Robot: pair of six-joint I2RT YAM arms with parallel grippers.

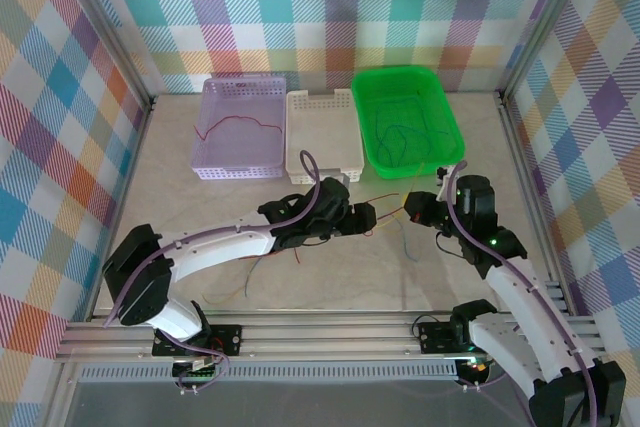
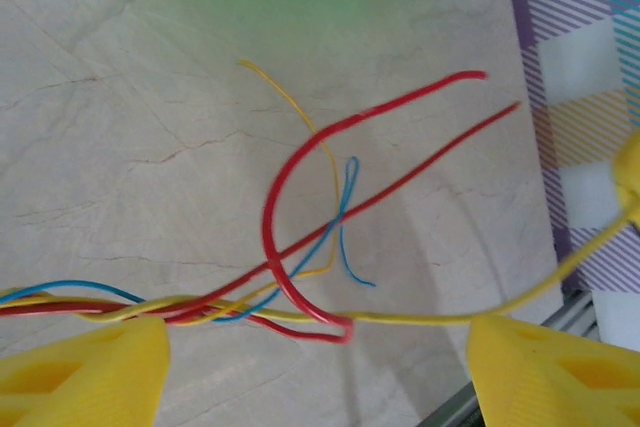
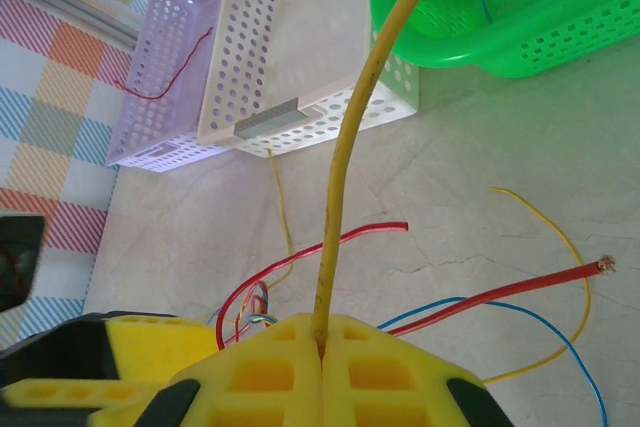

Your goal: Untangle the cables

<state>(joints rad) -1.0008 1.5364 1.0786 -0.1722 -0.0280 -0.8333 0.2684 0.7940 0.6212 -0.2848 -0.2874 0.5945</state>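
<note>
Left wrist view: left hand [image 2: 318, 372] fingers apart, twisted red, yellow and blue cables [image 2: 200, 307] crossing the gap between them, loose ends curling over the counter [image 2: 130, 127] | right wrist view: right hand [image 3: 322, 347] clamped together on one yellow cable [image 3: 345, 147]

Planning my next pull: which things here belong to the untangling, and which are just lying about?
Job:
- tangled cables
- yellow cable
- right gripper, shut on it
- left gripper, open

Lying about:
- purple basket
- white basket
- green basket
</note>
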